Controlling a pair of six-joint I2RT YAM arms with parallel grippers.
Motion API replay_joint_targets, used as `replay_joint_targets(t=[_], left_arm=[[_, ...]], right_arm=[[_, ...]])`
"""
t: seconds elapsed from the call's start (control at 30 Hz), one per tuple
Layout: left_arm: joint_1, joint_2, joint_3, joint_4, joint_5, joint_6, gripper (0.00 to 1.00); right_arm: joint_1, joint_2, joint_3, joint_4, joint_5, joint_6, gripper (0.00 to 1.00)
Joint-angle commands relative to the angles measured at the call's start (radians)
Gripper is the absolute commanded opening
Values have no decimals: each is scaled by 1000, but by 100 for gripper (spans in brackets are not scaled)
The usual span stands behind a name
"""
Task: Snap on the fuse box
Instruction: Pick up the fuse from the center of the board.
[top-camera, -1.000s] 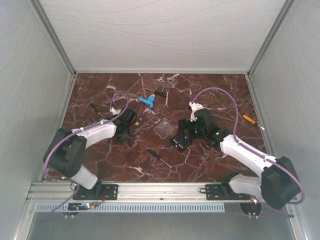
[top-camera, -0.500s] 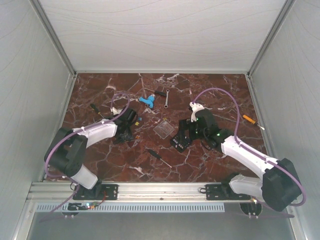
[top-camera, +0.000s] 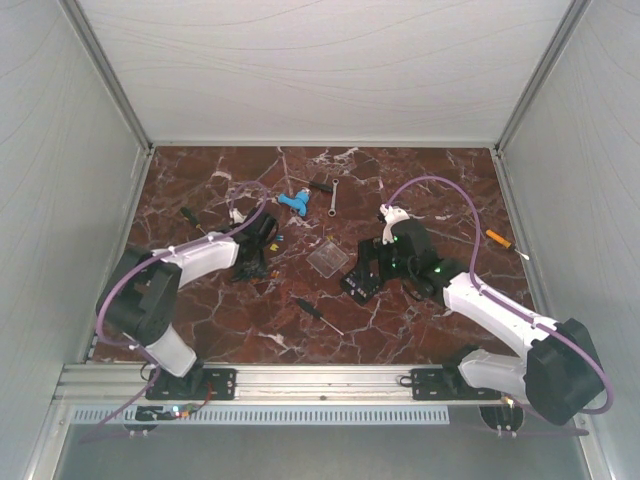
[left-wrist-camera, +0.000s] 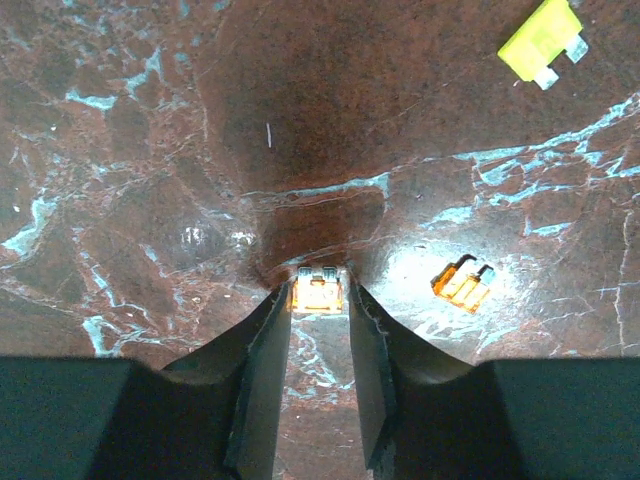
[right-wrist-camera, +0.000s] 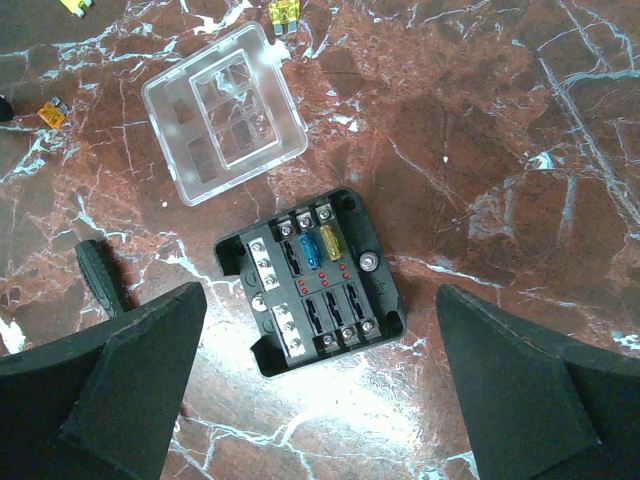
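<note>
The black fuse box (right-wrist-camera: 312, 280) lies open on the marble with a blue and a yellow fuse seated in its slots; it also shows in the top view (top-camera: 358, 283). Its clear square lid (right-wrist-camera: 224, 112) lies apart just beyond it, also seen from above (top-camera: 327, 258). My right gripper (right-wrist-camera: 320, 335) hovers above the box, wide open and empty, and shows in the top view (top-camera: 377, 262). My left gripper (left-wrist-camera: 319, 300) is down at the table, closing on a small orange fuse (left-wrist-camera: 319, 290) at its fingertips, left of the lid in the top view (top-camera: 250, 262).
Loose fuses lie about: an orange one (left-wrist-camera: 463, 284) and a yellow-green one (left-wrist-camera: 541, 40) near my left gripper. A black-handled screwdriver (top-camera: 315, 312) lies in front of the box. A blue plastic piece (top-camera: 293, 203), a wrench (top-camera: 334, 195) and an orange tool (top-camera: 498, 238) lie further off.
My left arm has shifted slightly toward the far side, its gripper staying low at the table. My right arm has barely moved.
</note>
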Motion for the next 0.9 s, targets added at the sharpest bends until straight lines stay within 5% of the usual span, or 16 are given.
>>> replay_joint_targets(t=[0.0,0.5,0.87], left_arm=[[2,70,-19,-26,58,16,28],[3,-159,-32,28,154,-252,16],[3,-431,-93,232,329,-572,12]], right_arm=[[-6,-27,-6,34,0,-14,98],[66,-42,-45,150,-36,-4,98],[182,-65,-176,599,-65,132,92]])
